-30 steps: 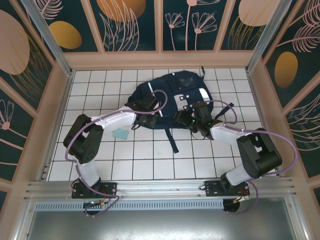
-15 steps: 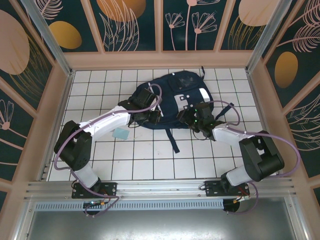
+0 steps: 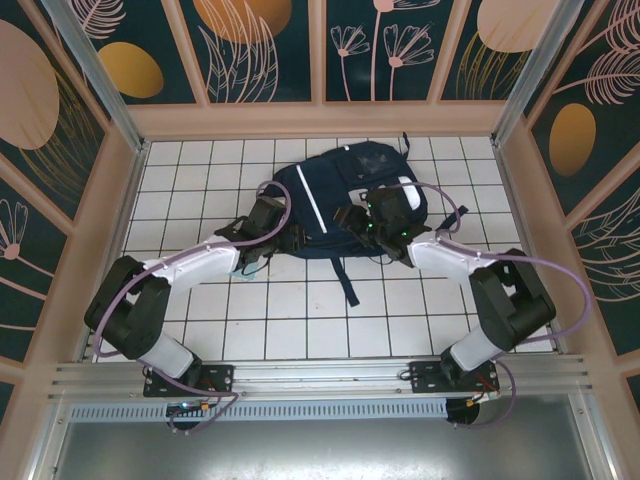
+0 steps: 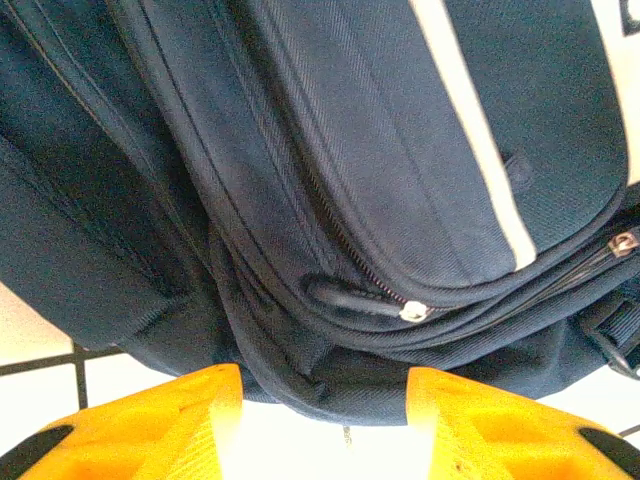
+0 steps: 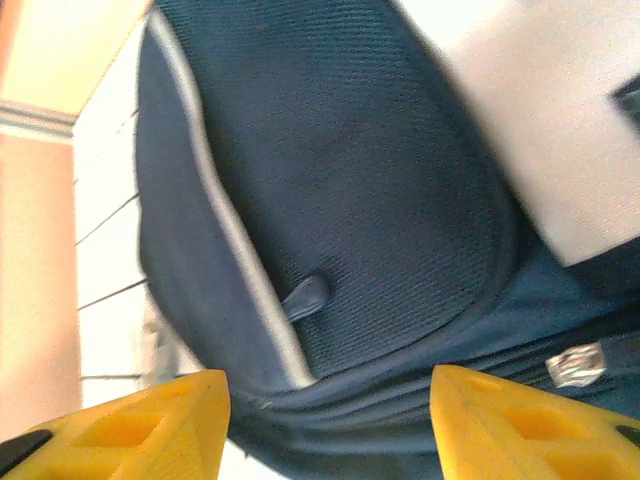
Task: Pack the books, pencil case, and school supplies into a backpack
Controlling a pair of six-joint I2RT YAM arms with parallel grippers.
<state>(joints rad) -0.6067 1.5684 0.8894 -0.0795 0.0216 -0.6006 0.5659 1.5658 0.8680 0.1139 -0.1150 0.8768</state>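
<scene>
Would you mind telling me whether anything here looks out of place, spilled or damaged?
Nothing stands out. The backpack lies flat on the tiled table with its fabric intact, and the zipper in the left wrist view looks closed. One dark strap trails loosely towards the arms, which seems harmless.

White tiled table (image 3: 300, 320), dark grout lines, navy backpack (image 3: 345, 180) lying flat toward the far side
</scene>
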